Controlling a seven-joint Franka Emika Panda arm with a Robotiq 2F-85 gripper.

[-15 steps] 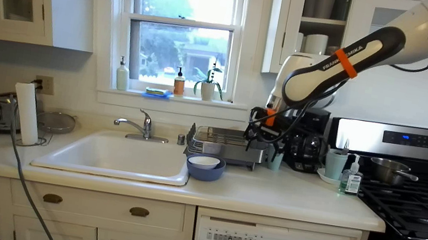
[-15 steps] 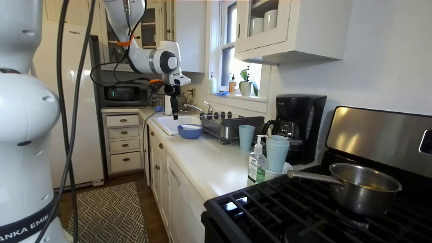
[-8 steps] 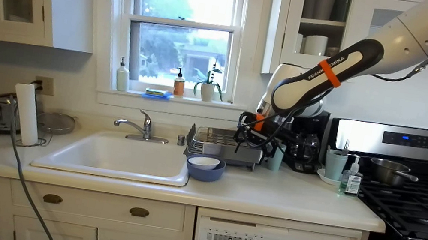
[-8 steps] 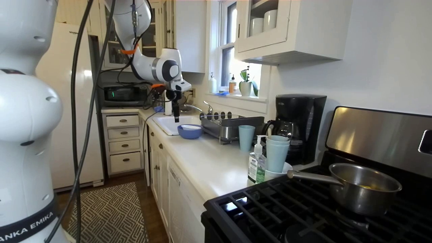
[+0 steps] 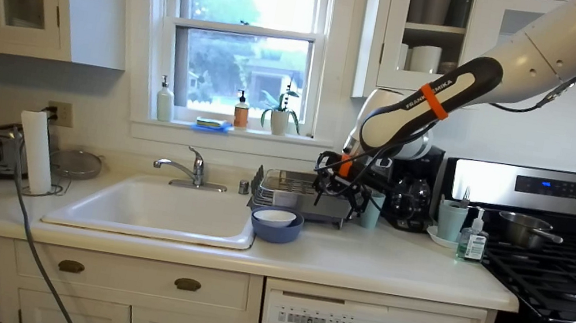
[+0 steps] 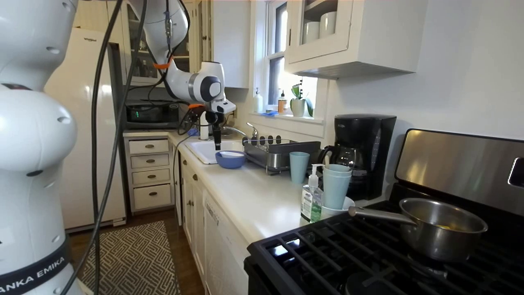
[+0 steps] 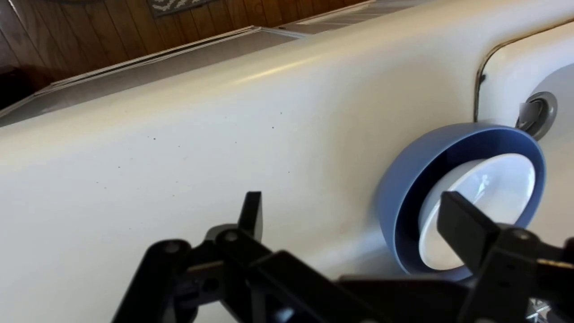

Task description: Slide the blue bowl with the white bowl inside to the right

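The white bowl (image 7: 504, 186) is nested in the blue bowl (image 7: 399, 188), set on the surface (image 7: 251, 152) beside the sink (image 5: 147, 232); the gripper (image 7: 352, 208) is spread wide, with nothing grasped.

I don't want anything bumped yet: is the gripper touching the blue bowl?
Apart. In an exterior view, the gripper hangs clear of the blue bowl, with the dish rack showing in the gap between them.
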